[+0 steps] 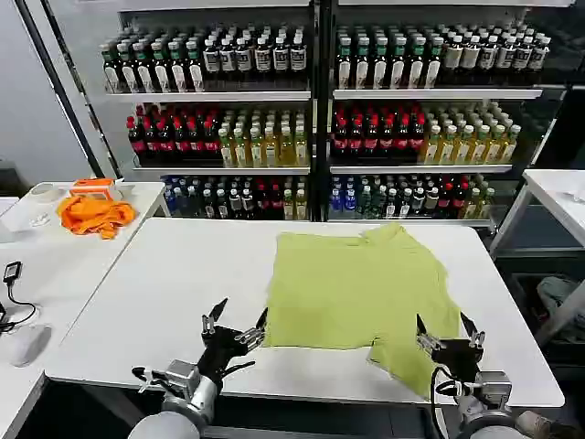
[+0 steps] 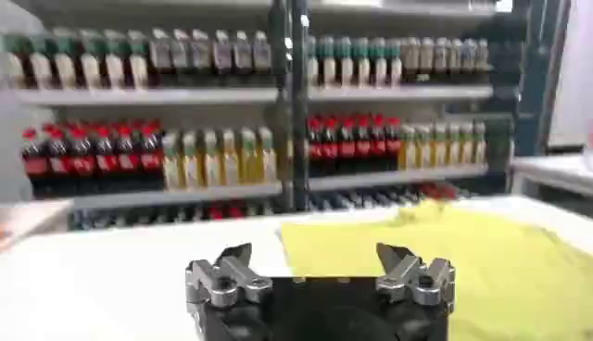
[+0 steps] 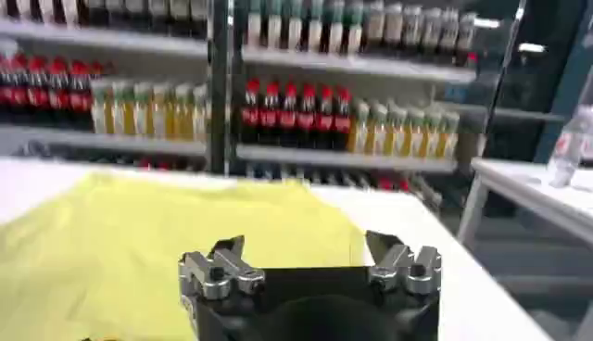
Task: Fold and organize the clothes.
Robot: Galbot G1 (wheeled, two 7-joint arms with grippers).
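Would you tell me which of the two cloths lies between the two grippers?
The light lime-green cotton T-shirt, spread on the near white table; the crumpled bright orange cloth sits far off on the side table.

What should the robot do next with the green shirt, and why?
Probably lower the right gripper onto the sleeve hanging at the near edge and pinch it. The T-shirt lies partly folded on the white table, and that sleeve sticks out untidily. Both grippers are open and hold nothing, with the left gripper just beside the shirt's near left corner.
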